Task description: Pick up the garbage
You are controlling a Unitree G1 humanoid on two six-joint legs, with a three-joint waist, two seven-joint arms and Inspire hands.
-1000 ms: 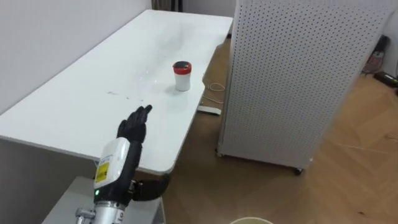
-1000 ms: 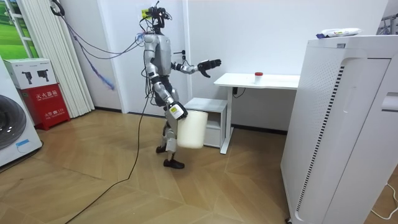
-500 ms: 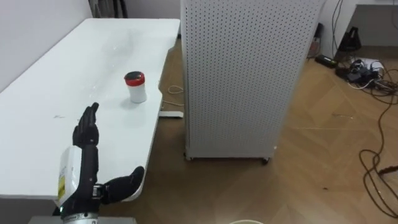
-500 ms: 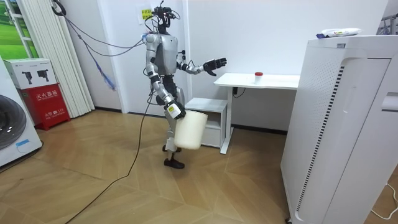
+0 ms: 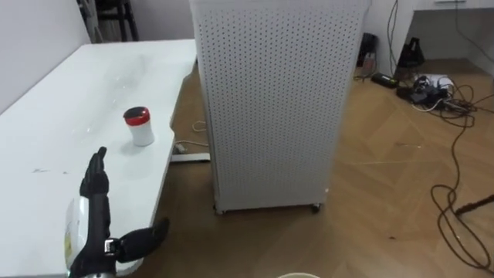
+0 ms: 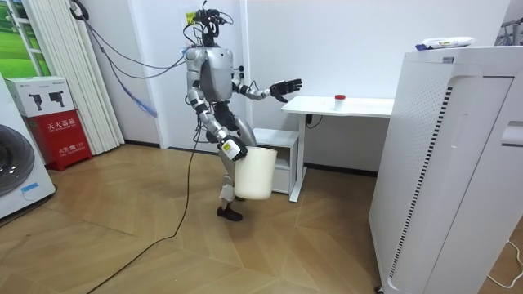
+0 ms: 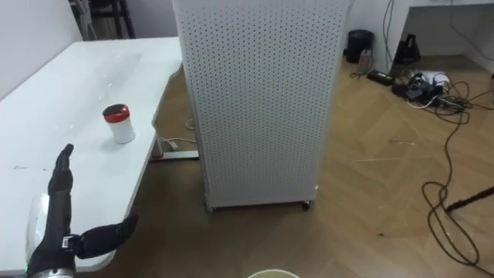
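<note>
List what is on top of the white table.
One small white container with a red lid stands on the table. The left hand, fingers straight, shows above the near edge, and its forearm covers the tabletop beneath.

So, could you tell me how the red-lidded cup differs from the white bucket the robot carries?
The cup is small; the bucket is far bigger. The cup wears a red lid; the bucket shows no lid. The cup stands on the table; the bucket hangs at the robot's right side, off the floor. Both have white bodies.
</note>
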